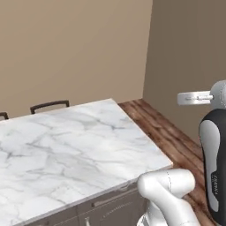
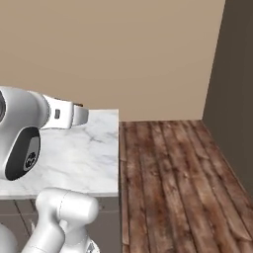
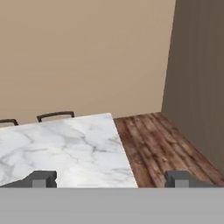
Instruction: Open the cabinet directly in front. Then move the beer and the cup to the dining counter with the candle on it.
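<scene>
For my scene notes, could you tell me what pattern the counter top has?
White marble with grey veins; the counter top shows best in the left base view.

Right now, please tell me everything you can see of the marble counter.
The dining counter is a flat white marble slab with grey veins, its square corner by the wooden floor. Dark grey-brown drawer fronts sit beneath its near edge. Dark chair backs rise behind its far edge. Its visible top holds nothing.

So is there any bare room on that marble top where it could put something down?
Yes, plenty. The white grey-veined marble counter looks bare from its far edge by the dark chair backs to its near edge above the drawer fronts. Nothing crowds it. The gripper hovers at its right end, beside the wooden floor.
</scene>
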You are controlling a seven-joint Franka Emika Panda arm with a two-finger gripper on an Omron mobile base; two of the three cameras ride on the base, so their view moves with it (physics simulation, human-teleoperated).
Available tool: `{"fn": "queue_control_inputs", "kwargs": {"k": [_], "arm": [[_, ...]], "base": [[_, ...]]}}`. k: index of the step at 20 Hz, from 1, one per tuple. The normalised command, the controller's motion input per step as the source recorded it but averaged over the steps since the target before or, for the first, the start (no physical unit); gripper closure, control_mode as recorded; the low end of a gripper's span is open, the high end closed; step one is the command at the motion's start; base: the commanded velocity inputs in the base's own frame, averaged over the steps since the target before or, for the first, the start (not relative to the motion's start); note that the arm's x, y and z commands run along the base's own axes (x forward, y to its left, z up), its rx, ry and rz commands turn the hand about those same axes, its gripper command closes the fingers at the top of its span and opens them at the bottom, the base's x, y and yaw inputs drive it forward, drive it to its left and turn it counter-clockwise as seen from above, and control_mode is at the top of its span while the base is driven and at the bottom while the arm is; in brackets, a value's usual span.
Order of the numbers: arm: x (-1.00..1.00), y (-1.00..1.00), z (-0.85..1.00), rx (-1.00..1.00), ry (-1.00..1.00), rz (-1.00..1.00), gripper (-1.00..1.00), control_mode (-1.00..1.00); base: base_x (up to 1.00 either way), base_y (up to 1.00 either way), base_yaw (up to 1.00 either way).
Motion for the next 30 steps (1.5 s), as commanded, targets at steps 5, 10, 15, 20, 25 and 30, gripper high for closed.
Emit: {"fn": "queue_control_inputs", "kwargs": {"k": [5,10,15,20,25,30], "arm": [[0.00,0.00,0.00,0.00,0.00,0.00,-1.00,1.00],[0.00,0.00,0.00,0.00,0.00,0.00,-1.00,1.00],[0.00,0.00,0.00,0.00,0.00,0.00,-1.00,1.00],[0.00,0.00,0.00,0.00,0.00,0.00,-1.00,1.00],[0.00,0.00,0.00,0.00,0.00,0.00,-1.00,1.00],[0.00,0.00,0.00,0.00,0.00,0.00,-1.00,1.00]], "base": [[0.13,-1.00,0.05],[-0.62,-0.72,0.51],[-0.57,-0.22,0.75],[-0.26,0.00,0.89],[-0.19,0.00,0.90],[-0.16,0.00,0.90]]}}
